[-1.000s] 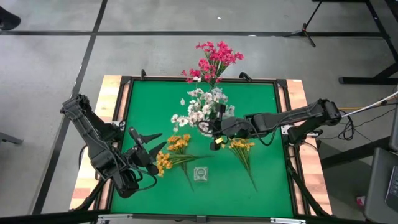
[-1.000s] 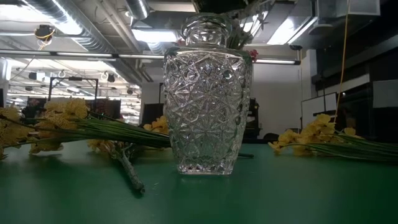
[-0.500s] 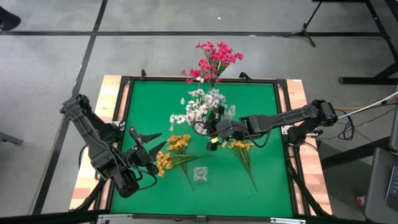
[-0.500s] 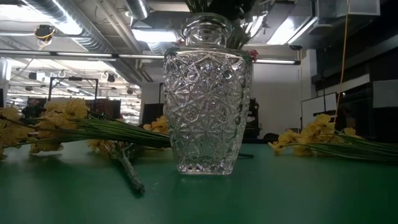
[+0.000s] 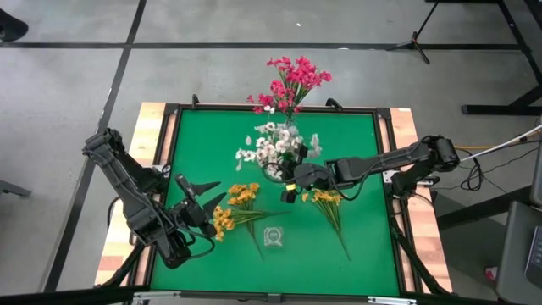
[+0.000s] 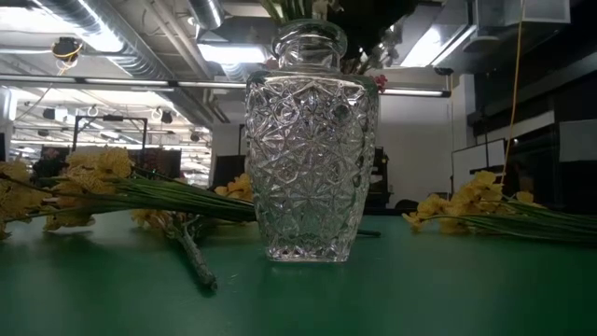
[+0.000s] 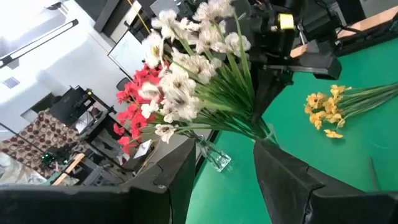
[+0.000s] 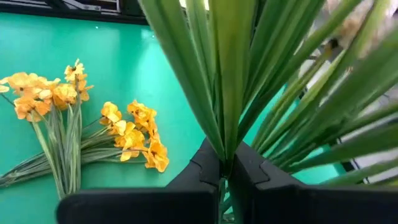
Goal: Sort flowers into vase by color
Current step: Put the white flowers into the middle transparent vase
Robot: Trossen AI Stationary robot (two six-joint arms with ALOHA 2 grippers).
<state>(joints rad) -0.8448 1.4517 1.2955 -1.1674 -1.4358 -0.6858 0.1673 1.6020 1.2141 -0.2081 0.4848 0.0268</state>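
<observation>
Yellow sprigs [image 5: 241, 207] and a glass vase [image 5: 273, 237] crowd the mat's [image 5: 356, 140] middle; pink flowers stand in a vase at its far edge.

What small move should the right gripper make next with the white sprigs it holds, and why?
Probably lower them a little further. The right gripper is shut on the white flowers' stems, right over the middle vase, so they seem not fully seated yet. The left gripper waits, open, by the yellow flowers.

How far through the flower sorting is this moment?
Done: the pink flowers stand in a vase at the mat's far edge. In hand: the right gripper, jaws shut on the white flowers, holds their stems at a vase mouth. Left: three yellow bunches lie on the green mat; the left gripper waits open nearby.
</observation>
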